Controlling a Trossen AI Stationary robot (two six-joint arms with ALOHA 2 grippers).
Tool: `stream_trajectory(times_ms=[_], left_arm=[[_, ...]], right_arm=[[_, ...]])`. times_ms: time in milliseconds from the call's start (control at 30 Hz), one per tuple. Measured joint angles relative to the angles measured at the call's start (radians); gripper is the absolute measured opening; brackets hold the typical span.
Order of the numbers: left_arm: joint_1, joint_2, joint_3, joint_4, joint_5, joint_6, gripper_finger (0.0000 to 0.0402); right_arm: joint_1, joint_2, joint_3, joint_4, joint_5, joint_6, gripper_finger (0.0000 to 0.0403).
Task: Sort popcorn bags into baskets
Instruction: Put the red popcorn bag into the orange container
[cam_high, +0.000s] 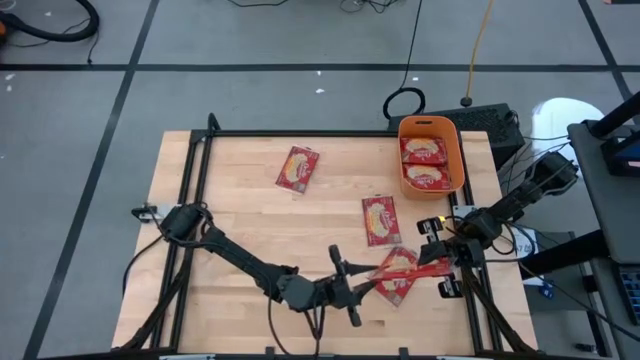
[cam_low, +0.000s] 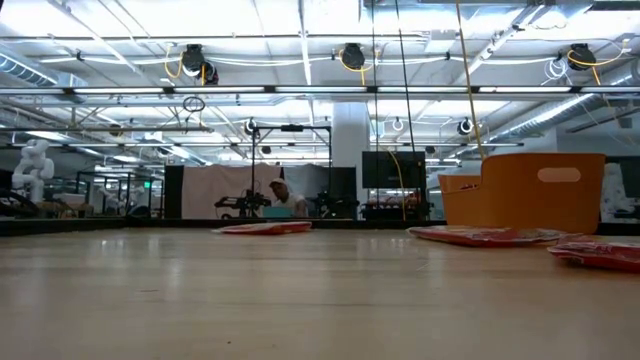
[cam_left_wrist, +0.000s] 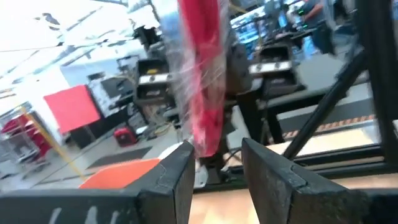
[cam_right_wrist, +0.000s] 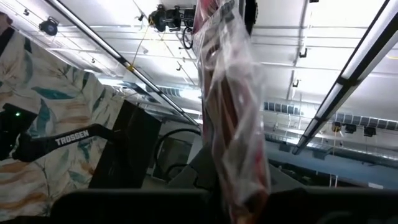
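Red and thin, one bag (cam_high: 425, 266) hangs in the air over the near right part of the counter (cam_high: 240, 230). It is turned on its edge, so from above it looks like a strip. Its long side runs from left to right, from the left gripper (cam_high: 368, 283) to the right gripper (cam_high: 443, 262).

The right jaws are closed tight on one end of this bag (cam_right_wrist: 230, 124). The other end (cam_left_wrist: 204, 93) sits between the left jaws. I cannot tell if they squeeze it.

Just under the held bag, another bag (cam_high: 397, 285) lies flat on the wood. A third bag (cam_high: 381, 220) lies near it, closer to the middle, with its long side going from front to back. A fourth bag (cam_high: 297, 167) lies well apart, toward the back, tipped a little.

The orange bin (cam_high: 455, 150) stands at the far right corner, with its long side going from front to back. Two bags (cam_high: 424, 150) lie in it, one behind the other.

That makes six bags and one bin.

Both arms reach in high from the sides and meet at the held bag. The third bag lies between this spot and the bin. Black bars (cam_high: 300, 133) run along the edges of the counter. A person (cam_low: 285, 195) sits far back in the room.
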Motion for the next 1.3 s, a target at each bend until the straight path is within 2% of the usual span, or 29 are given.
stream_trajectory(times_ms=[100, 200, 467, 633, 800, 933, 1100, 1300], left_arm=[[-0.003, 0.0, 0.0, -0.045, -0.029, -0.034, 0.0148], [-0.021, 0.001, 0.0, -0.06, -0.03, -0.08, 0.0178], [-0.058, 0.001, 0.0, 0.163, -0.064, 0.027, 0.0281], [-0.027, 0.0, 0.001, 0.199, -0.025, 0.034, 0.0299], [0.029, 0.0, 0.001, 0.174, 0.193, -0.073, 0.0269], [0.053, 0.001, 0.001, 0.164, 0.218, -0.095, 0.0217], [0.067, 0.001, 0.001, 0.164, 0.332, -0.065, 0.0145], [0.075, 0.001, 0.001, 0.122, 0.34, -0.056, 0.0059]], right_arm=[[0.0, 0.0, 0.0, -0.001, 0.0, 0.0, 0.0014], [0.0, -0.002, 0.0, 0.0, 0.001, -0.004, 0.0014], [0.0, -0.002, 0.0, 0.0, 0.0, -0.011, 0.0014], [0.0, -0.001, 0.0, -0.001, 0.0, -0.011, 0.0016], [0.0, -0.001, 0.0, -0.002, 0.0, -0.011, 0.0018], [0.0, -0.001, 0.0, -0.002, 0.001, -0.011, 0.0019], [-0.001, -0.001, 0.0, -0.01, 0.003, -0.02, 0.0019], [-0.002, -0.001, 0.0, -0.019, 0.002, -0.021, 0.002]])
